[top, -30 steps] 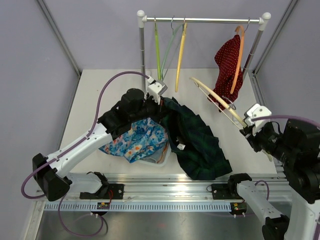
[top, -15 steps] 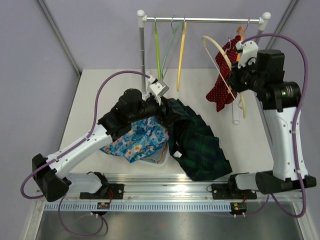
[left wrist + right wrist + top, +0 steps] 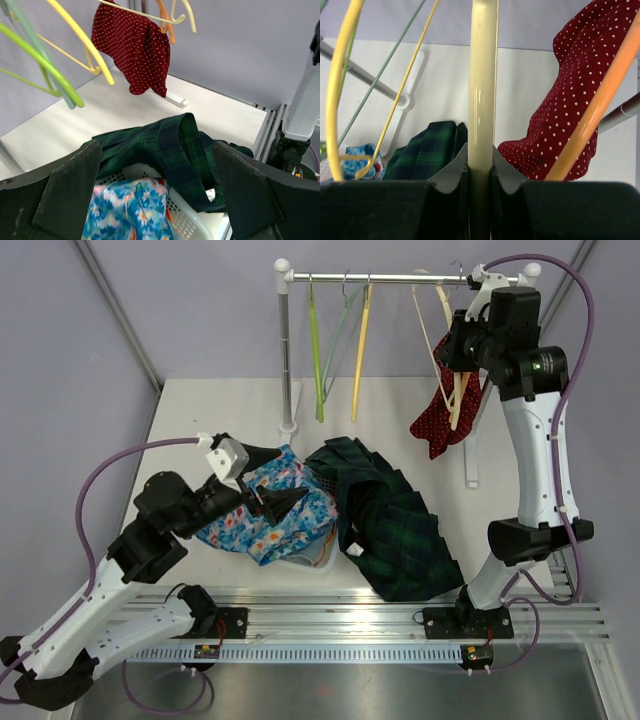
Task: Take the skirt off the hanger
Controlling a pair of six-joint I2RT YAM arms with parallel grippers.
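Note:
The dark green plaid skirt (image 3: 395, 525) lies crumpled over the right rim of a white basket (image 3: 300, 562) and onto the table, free of any hanger. It shows as well in the left wrist view (image 3: 170, 145). My left gripper (image 3: 283, 500) hovers open above the basket with nothing between its fingers (image 3: 156, 147). The bare cream hanger (image 3: 428, 340) is up at the rail (image 3: 400, 280). My right gripper (image 3: 455, 345) is shut on the hanger's arm (image 3: 482, 90), the jaws pressed against both its sides (image 3: 481, 150).
A blue floral garment (image 3: 275, 515) fills the basket. A red dotted garment (image 3: 440, 420) hangs on an orange hanger (image 3: 600, 105) just right of the cream one. Green (image 3: 318, 350) and yellow (image 3: 360, 350) hangers hang further left. The rack's post (image 3: 287, 360) stands behind the basket.
My left gripper opened, let go of the green skirt and drew back to the near left. My right arm swung the cream hanger up from low on the right to the rail.

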